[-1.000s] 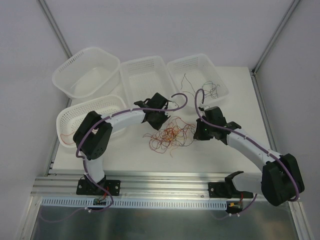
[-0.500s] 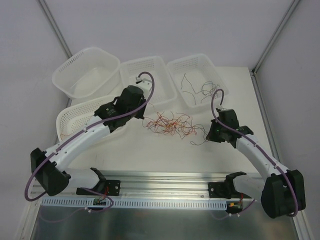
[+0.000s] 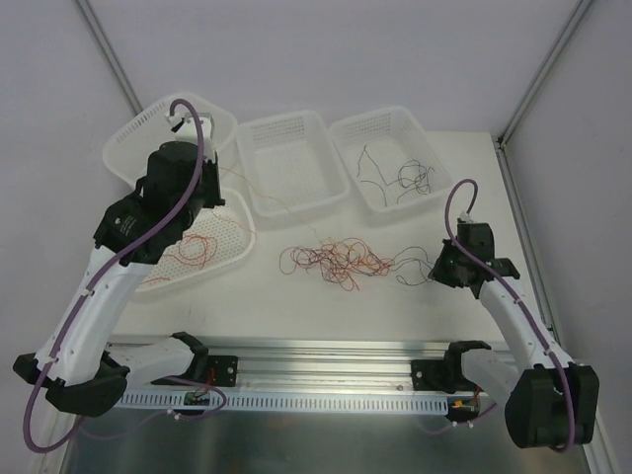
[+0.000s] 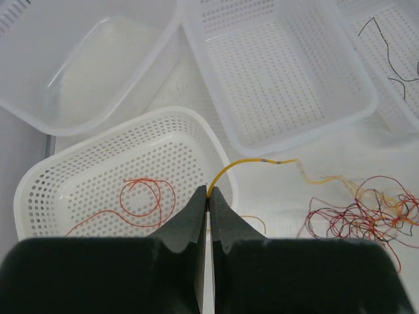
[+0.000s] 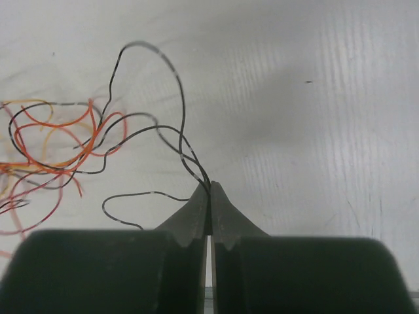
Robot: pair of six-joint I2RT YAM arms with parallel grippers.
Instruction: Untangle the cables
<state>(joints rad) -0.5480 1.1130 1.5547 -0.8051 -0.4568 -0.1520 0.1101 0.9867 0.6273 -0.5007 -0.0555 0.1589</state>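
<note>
The cables lie as a loose tangle (image 3: 341, 262) of red, orange and dark wires on the white table between the arms; it also shows in the left wrist view (image 4: 366, 209) and the right wrist view (image 5: 52, 150). My left gripper (image 3: 215, 178) (image 4: 208, 193) is shut on a yellow-orange cable (image 4: 242, 163) that runs from the tangle, and hangs above the right rim of the perforated basket (image 4: 196, 124). My right gripper (image 3: 444, 267) (image 5: 209, 186) is shut on a black cable (image 5: 167, 72) that loops out of the tangle's right side.
The perforated front-left basket (image 3: 237, 237) holds a red cable (image 3: 188, 252) (image 4: 147, 199). A smooth tub (image 3: 128, 148) stands at the back left. A middle basket (image 3: 291, 123) is beside it. The back-right basket (image 3: 395, 118) holds black cables (image 3: 395, 178).
My left arm has swung left and back over the perforated basket, drawing the yellow-orange cable out. My right gripper has moved right with the black cable. The tangle is stretched wider.
</note>
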